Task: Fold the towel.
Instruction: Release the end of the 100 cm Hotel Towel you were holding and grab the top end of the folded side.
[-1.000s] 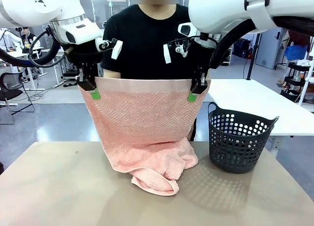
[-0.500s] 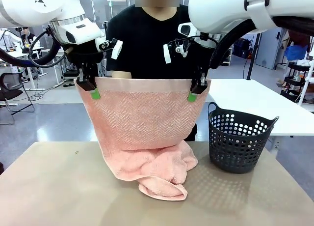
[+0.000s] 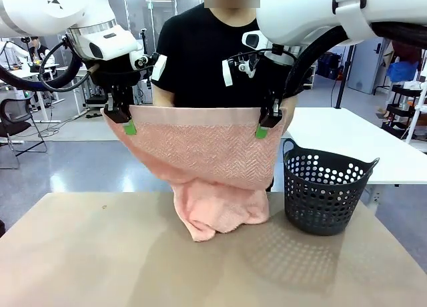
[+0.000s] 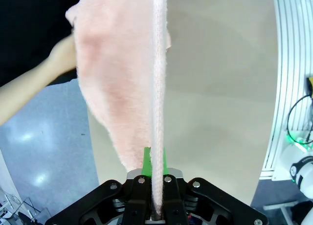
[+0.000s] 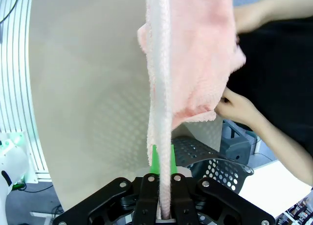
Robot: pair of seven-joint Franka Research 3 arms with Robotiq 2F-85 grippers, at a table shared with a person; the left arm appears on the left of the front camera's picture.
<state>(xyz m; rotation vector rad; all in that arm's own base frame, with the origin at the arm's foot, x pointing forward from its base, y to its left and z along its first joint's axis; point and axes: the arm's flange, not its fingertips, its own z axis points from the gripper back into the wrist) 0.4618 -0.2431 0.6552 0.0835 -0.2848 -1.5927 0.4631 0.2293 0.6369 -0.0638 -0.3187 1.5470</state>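
Observation:
The pale pink towel (image 3: 207,153) hangs stretched between both grippers above the table, hem band on top. My left gripper (image 3: 129,125) is shut on its upper left corner, my right gripper (image 3: 262,128) is shut on its upper right corner. The lower part bunches up and still touches the tabletop (image 3: 80,253). In the left wrist view the towel (image 4: 122,78) runs edge-on up from the shut gripper (image 4: 154,162), and a person's hand (image 4: 61,54) holds its far side. In the right wrist view the towel (image 5: 188,63) rises from the shut gripper (image 5: 161,161), with the person's hand (image 5: 234,107) gripping its lower edge.
A dark perforated basket (image 3: 325,193) stands on the table right of the towel, also seen in the right wrist view as the basket (image 5: 205,156). The person (image 3: 207,60) in a black shirt stands right behind the towel. A white table (image 3: 360,143) lies at the far right.
The towel's lower heap has been drawn up and back from the table toward the person; the bunch is smaller and higher now. Both grippers stay where they were, still shut on the corners.

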